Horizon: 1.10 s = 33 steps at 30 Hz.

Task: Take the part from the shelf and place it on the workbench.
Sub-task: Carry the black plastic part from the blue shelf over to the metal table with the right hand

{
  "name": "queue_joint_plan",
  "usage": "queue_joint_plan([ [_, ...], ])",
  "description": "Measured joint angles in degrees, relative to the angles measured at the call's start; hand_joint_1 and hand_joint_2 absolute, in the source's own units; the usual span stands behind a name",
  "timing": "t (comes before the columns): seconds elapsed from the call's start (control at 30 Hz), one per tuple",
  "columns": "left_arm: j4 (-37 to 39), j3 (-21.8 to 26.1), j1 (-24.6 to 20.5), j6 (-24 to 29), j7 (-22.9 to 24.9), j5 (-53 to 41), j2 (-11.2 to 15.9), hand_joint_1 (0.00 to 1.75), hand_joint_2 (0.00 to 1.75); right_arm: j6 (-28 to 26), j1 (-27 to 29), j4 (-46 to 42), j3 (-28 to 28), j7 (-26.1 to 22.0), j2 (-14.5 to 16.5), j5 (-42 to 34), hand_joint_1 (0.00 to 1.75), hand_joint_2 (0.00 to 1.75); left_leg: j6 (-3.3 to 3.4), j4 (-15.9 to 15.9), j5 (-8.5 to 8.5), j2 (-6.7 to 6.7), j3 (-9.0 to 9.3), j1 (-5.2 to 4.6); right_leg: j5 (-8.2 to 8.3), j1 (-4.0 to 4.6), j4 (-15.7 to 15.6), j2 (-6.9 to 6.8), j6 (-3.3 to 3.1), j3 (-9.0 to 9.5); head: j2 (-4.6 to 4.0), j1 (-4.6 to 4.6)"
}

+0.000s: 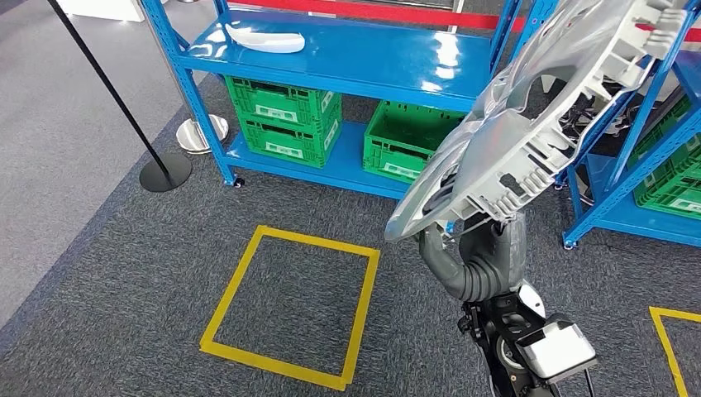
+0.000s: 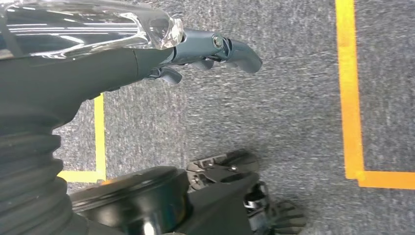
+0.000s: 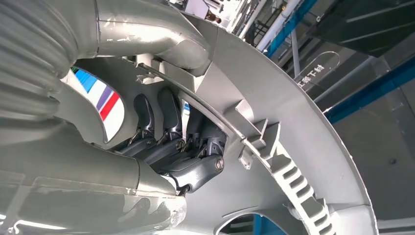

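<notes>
While the silver part (image 1: 537, 124) was held high at two o'clock in the head view, tilted with its ribbed back turned towards the camera, the first half of the job could be judged done: the part was off the blue shelf (image 1: 355, 58) and in the air. It was gripped at its lower rim by the right hand (image 1: 471, 252). In the right wrist view the dark fingers (image 3: 161, 147) were seen hooked through an opening in the part's back, curled tight round the rim, with the thumb laid against it. The left hand (image 2: 195, 51) was seen over grey carpet with its fingers stretched out loosely and nothing held in them.

What was left, it was judged, was the carry and the set-down on the workbench; where that bench stood could not be told. Ahead at twelve o'clock only the shelf was offered, with green crates (image 1: 285, 116) on its lower tier and a white piece (image 1: 264, 37) on the upper one. A yellow taped square (image 1: 289, 306) was marked on the floor at seven o'clock.

The part's far edge was cut off by the frame at one o'clock. The right hand's fingers showed through the part's opening in the head view.
</notes>
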Motion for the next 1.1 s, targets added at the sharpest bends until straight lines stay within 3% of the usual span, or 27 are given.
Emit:
queue_joint_plan([
  [0.03,0.00,0.10,0.10,0.07,0.01,0.03,-0.03,0.00,1.75,-0.07,0.05,-0.01,-0.03,0.00,-0.01,0.22,1.75,1.75,0.46,-0.04,0.44,0.15,-0.35,0.04,-1.82,-0.04,2.73,0.03,0.20,-1.21,0.00,0.14],
  [0.1,0.00,0.29,0.17,0.18,0.01,0.03,-0.07,0.00,1.75,-0.20,0.08,0.01,-0.06,0.01,-0.03,0.69,1.75,1.75,0.90,0.10,1.09,0.21,-1.24,-0.17,-6.37,-0.03,11.06,0.06,0.50,-4.42,0.00,0.51],
  [0.13,0.00,0.36,0.23,0.22,0.01,0.03,-0.07,0.00,1.75,-0.27,0.09,0.01,-0.06,0.01,-0.03,0.89,1.75,1.75,0.96,0.22,1.35,0.13,-1.67,-0.29,-7.84,-0.01,14.56,0.07,0.57,-5.50,0.00,0.61],
  [0.17,0.00,0.44,0.28,0.24,0.01,0.03,-0.05,0.00,1.75,-0.38,0.09,0.02,-0.06,0.01,-0.03,1.03,1.75,1.75,0.97,0.37,1.53,-0.04,-2.03,-0.41,-8.25,0.00,15.95,0.07,0.52,-5.53,0.00,0.65],
  [0.2,0.00,0.50,0.32,0.25,0.02,0.03,-0.05,0.00,1.75,-0.50,0.09,0.02,-0.06,0.01,-0.02,1.18,1.75,1.75,0.95,0.54,1.65,-0.29,-2.30,-0.51,-7.65,0.02,14.90,0.10,0.34,-4.33,0.00,0.69],
  [0.27,0.00,0.57,0.34,0.26,0.03,0.03,-0.10,0.00,1.75,-0.69,0.07,-0.01,-0.07,0.01,-0.01,1.43,1.75,1.75,0.88,0.91,1.74,-1.05,-2.55,-0.66,-4.91,0.10,7.07,1.05,-0.42,0.83,0.00,0.78],
  [0.33,0.00,0.61,0.21,0.30,0.07,0.03,-0.21,0.00,1.75,-0.79,0.05,-0.11,-0.09,0.02,-0.01,1.58,1.75,1.75,0.59,1.38,1.82,-1.84,-3.09,-0.80,-3.55,0.14,0.31,2.70,-1.10,4.87,0.00,0.71],
  [0.4,0.00,0.63,0.12,0.35,0.12,0.02,-0.31,0.00,1.75,-0.87,0.05,-0.26,-0.14,0.03,-0.01,1.65,1.75,1.75,0.02,1.69,2.09,-2.55,-3.90,-0.68,-3.74,0.25,-1.29,3.13,-1.30,5.58,0.00,0.56],
  [0.5,0.01,0.65,0.25,0.40,0.28,-0.05,-0.27,0.00,1.75,-1.12,0.01,-0.50,-0.16,0.09,0.13,1.72,1.75,1.75,-0.95,2.87,1.48,-2.97,-5.15,-0.52,-3.45,-0.05,-1.74,1.66,-1.73,5.51,0.00,0.51],
  [0.57,0.01,0.66,0.25,0.44,0.48,-0.14,-0.11,0.00,1.75,-1.40,-0.02,-0.78,-0.21,0.16,0.32,1.73,1.75,1.75,-1.73,8.09,-1.48,-1.76,-7.87,-0.32,-3.29,-0.42,-1.99,0.47,-2.00,5.57,0.00,0.31],
  [0.63,0.02,0.66,0.29,0.45,0.66,-0.20,-0.03,0.00,1.75,-1.66,0.08,-0.93,-0.30,0.29,0.38,1.74,1.75,1.75,-2.38,16.32,-4.72,-0.84,-11.98,0.15,-3.30,-0.54,-1.98,-0.70,-2.05,5.49,0.00,0.12],
  [0.67,0.02,0.66,0.34,0.45,0.72,-0.22,0.01,0.00,1.75,-1.78,0.19,-0.96,-0.35,0.40,0.38,1.78,1.75,1.75,-2.59,18.96,-5.21,-0.66,-13.44,0.38,-3.31,-0.60,-1.98,-1.29,-2.03,5.47,0.00,0.12],
  [0.7,0.02,0.66,0.40,0.45,0.76,-0.26,0.04,0.00,1.75,-1.92,0.33,-1.01,-0.40,0.50,0.38,1.82,1.75,1.75,-2.75,19.46,-4.64,-0.54,-13.86,0.59,-3.33,-0.69,-1.97,-1.86,-2.00,5.48,0.00,0.11],
  [0.73,0.02,0.66,0.43,0.45,0.78,-0.32,0.10,0.00,1.75,-2.10,0.50,-1.10,-0.45,0.58,0.38,1.91,1.75,1.75,-2.85,17.46,-3.02,-0.32,-13.02,0.75,-3.38,-0.79,-1.97,-2.38,-1.92,5.55,0.00,0.11],
  [0.77,0.02,0.66,0.44,0.45,0.79,-0.39,0.18,0.00,1.75,-2.31,0.67,-1.27,-0.52,0.62,0.38,2.04,1.75,1.75,-2.94,13.49,-0.79,0.34,-11.12,0.86,-3.46,-0.90,-1.96,-2.86,-1.76,5.66,0.00,0.10],
  [0.83,0.02,0.66,0.34,0.45,0.80,-0.56,0.29,0.00,1.75,-2.86,1.09,-1.90,-0.71,0.60,0.36,2.34,1.75,1.75,-2.91,5.30,2.49,2.76,-6.98,0.74,-3.72,-0.76,-1.87,-3.67,-1.14,5.88,0.00,-0.05],
  [0.9,0.01,0.66,0.23,0.44,0.82,-0.81,0.33,0.00,1.75,-3.43,1.67,-2.66,-0.92,0.53,0.32,2.67,1.75,1.75,-2.33,2.15,3.20,3.81,-5.47,0.45,-3.85,-0.43,-1.81,-4.55,-0.41,5.98,0.00,0.02],
  [0.97,0.02,0.66,0.33,0.42,0.86,-1.04,0.39,0.00,1.75,-3.86,2.54,-3.41,-1.12,0.46,0.31,2.90,1.75,1.75,-1.37,2.14,3.32,2.59,-5.74,0.40,-4.00,-0.52,-1.86,-5.48,0.21,6.10,0.00,0.23],
  [1.0,0.02,0.67,0.41,0.42,0.87,-1.11,0.44,0.00,1.75,-4.01,3.03,-3.79,-1.25,0.40,0.30,2.99,1.75,1.75,-0.91,2.11,3.44,1.96,-5.80,0.44,-4.54,-0.66,-1.41,-4.99,0.47,6.01,0.00,0.28],
  [1.03,0.02,0.67,0.44,0.46,0.89,-1.18,0.48,0.00,1.75,-4.14,3.48,-4.12,-1.43,0.31,0.29,3.07,1.75,1.75,-0.46,2.04,3.59,1.37,-5.83,0.51,-5.63,-0.75,-0.02,-3.96,0.64,5.48,0.00,0.38],
  [1.1,0.02,0.67,0.42,0.55,0.90,-1.39,0.49,0.00,1.75,-4.28,4.21,-4.63,-1.93,0.05,0.19,3.27,1.75,1.75,0.20,2.00,3.81,0.17,-5.95,0.47,-9.32,-0.64,6.66,-1.20,0.60,2.57,0.00,0.66],
])
